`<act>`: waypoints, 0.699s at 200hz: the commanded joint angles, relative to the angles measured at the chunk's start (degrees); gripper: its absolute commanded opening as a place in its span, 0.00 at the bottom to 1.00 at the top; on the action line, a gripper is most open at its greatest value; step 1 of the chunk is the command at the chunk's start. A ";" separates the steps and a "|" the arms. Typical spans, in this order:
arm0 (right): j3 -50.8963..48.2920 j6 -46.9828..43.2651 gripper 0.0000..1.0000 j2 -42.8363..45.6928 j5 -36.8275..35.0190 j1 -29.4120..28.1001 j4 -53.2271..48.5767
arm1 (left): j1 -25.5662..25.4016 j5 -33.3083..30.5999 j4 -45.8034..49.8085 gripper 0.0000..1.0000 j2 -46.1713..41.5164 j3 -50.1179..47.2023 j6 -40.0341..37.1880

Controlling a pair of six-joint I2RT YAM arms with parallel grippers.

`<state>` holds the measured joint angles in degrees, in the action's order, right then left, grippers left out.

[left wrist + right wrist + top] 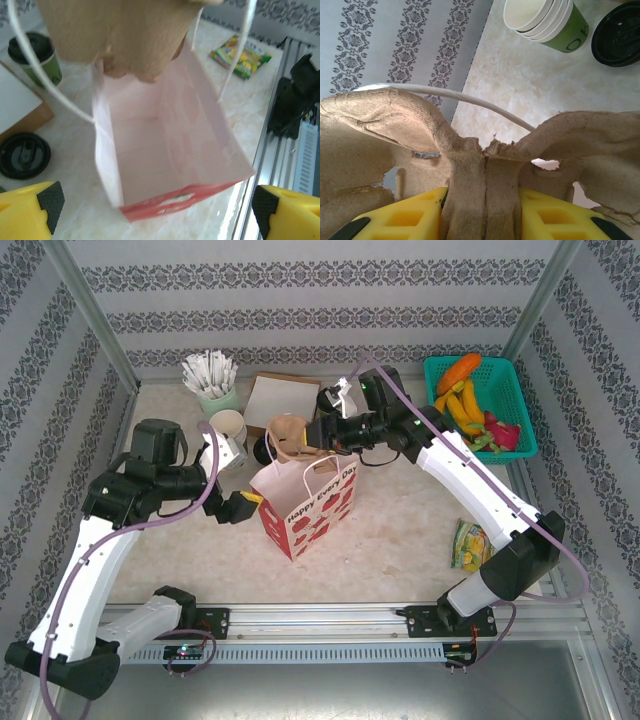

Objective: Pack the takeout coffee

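Note:
The takeout coffee point(32, 57), a green cup with a black lid, stands on the table beside a cardboard box, apart from both grippers. A red-and-white paper bag point(300, 502) stands open at the table's middle, its pale inside point(165, 150) empty. My right gripper point(482, 200) is shut on the centre fold of a brown pulp cup carrier point(395, 130), holding it over the bag's mouth point(285, 435). My left gripper point(160, 215) is open, with its yellow fingers point(30, 212) spread wide at the bag's left edge point(240, 505) and nothing between them.
A stack of lidless cups point(545, 20) and a loose black lid point(617, 35) sit behind the bag. A cup of white sticks point(213, 388) and a box point(282, 400) stand at the back. A green basket of fruit point(480, 405) is back right, a snack packet point(470, 545) front right.

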<state>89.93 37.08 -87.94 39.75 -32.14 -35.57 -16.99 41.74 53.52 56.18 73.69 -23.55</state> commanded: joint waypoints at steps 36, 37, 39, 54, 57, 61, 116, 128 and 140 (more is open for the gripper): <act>1.60 -8.50 0.37 -0.05 -5.44 -1.41 -7.67 | -23.06 -22.99 -16.84 0.96 1.74 -2.60 9.51; 1.63 -8.73 0.37 -0.04 -5.68 -1.42 -7.89 | -23.12 -23.31 -16.81 0.97 1.78 -2.55 9.54; 1.65 -9.21 0.37 0.01 -6.00 -1.43 -8.32 | -23.16 -23.95 -16.74 0.97 1.81 -2.47 9.61; 1.86 -12.14 0.37 0.06 -9.70 -1.61 -11.98 | -22.96 -28.47 -15.75 0.97 1.61 -2.24 9.72; 1.91 -12.69 0.37 0.01 -10.21 -1.66 -12.65 | -22.83 -28.71 -15.72 0.97 1.36 -2.31 9.65; 1.93 -13.22 0.37 -0.06 -10.70 -1.69 -13.31 | -22.47 -28.69 -15.84 0.97 0.90 -2.67 9.54; 3.69 -18.50 0.36 -2.49 -20.63 -5.24 -18.95 | -5.86 -16.11 -25.37 1.00 -3.90 -7.23 22.23; 4.88 -18.66 0.36 -3.45 -22.96 -6.01 -20.53 | -4.94 -17.19 -24.09 1.00 -1.98 -5.74 24.48; 6.59 -19.40 0.36 -4.78 -27.17 -7.22 -23.14 | -4.95 -16.07 -21.53 0.98 0.81 -3.36 25.06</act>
<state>92.95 20.69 -90.59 21.47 -37.65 -53.28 -22.81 22.79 33.21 53.30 67.29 -5.10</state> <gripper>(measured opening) 0.359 0.994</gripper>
